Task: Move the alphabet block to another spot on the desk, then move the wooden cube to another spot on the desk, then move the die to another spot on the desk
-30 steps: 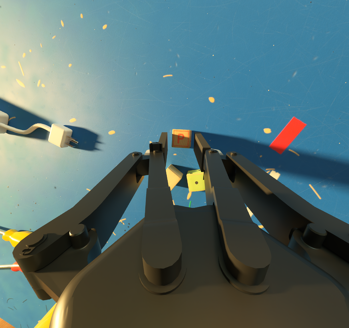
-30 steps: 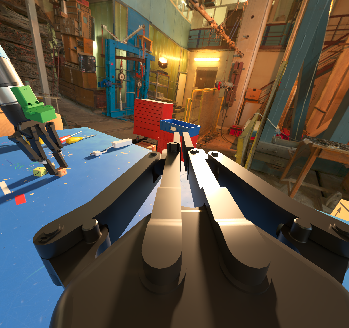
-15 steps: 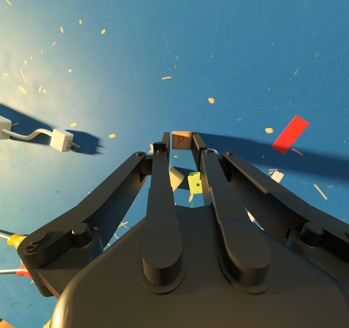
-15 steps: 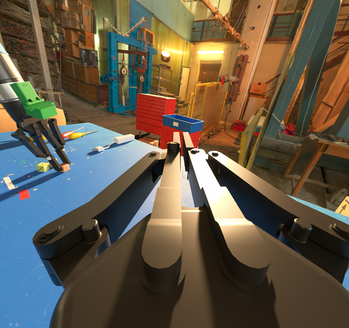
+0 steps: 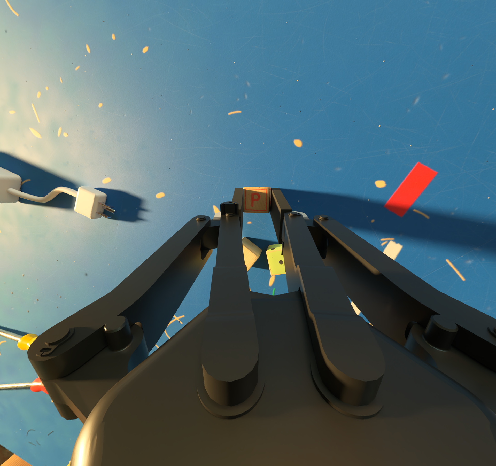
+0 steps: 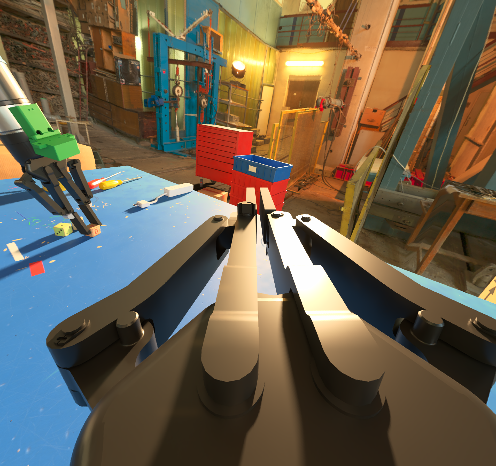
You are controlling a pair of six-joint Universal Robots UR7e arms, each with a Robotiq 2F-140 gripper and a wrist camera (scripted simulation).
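Between the left gripper's (image 5: 256,198) fingertips sits the alphabet block (image 5: 255,199), apparently pinched; right gripper (image 6: 257,198) nearly pressed together.

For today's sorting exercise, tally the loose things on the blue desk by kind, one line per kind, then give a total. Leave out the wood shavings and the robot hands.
Small cubes: 3 (alphabet block, wooden cube, die)
Screwdrivers: 2 (yellow-handled, red-handled)
Power adapter with cable and plug: 1
Flat strips: 2 (red, white)
Total: 8
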